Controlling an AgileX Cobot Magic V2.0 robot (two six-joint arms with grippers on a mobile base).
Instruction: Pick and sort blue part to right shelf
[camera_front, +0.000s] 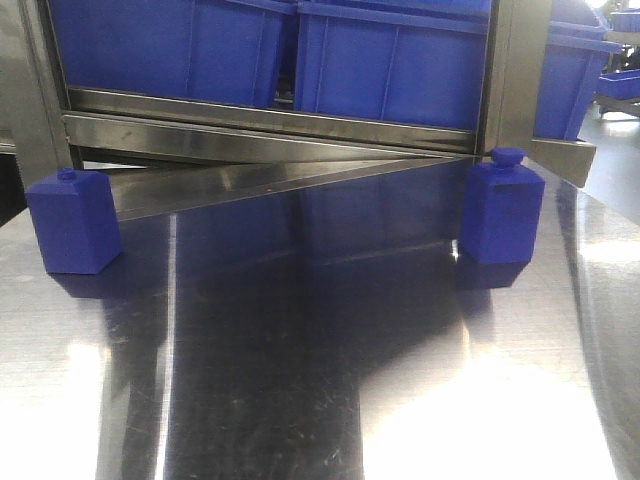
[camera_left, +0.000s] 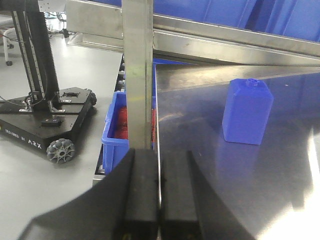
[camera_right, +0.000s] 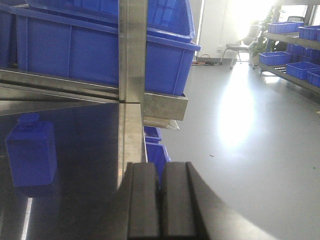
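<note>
Here, two blue bottle-shaped parts stand upright and well apart on the steel table (camera_front: 320, 400), below a shelf of blue bins (camera_front: 390, 60). Only the front view shows both, the left part (camera_front: 73, 222) and the right part (camera_front: 500, 210). Only the wrist views show the left gripper (camera_left: 160, 165) and right gripper (camera_right: 160, 172), fingers pressed together, holding nothing.
</note>
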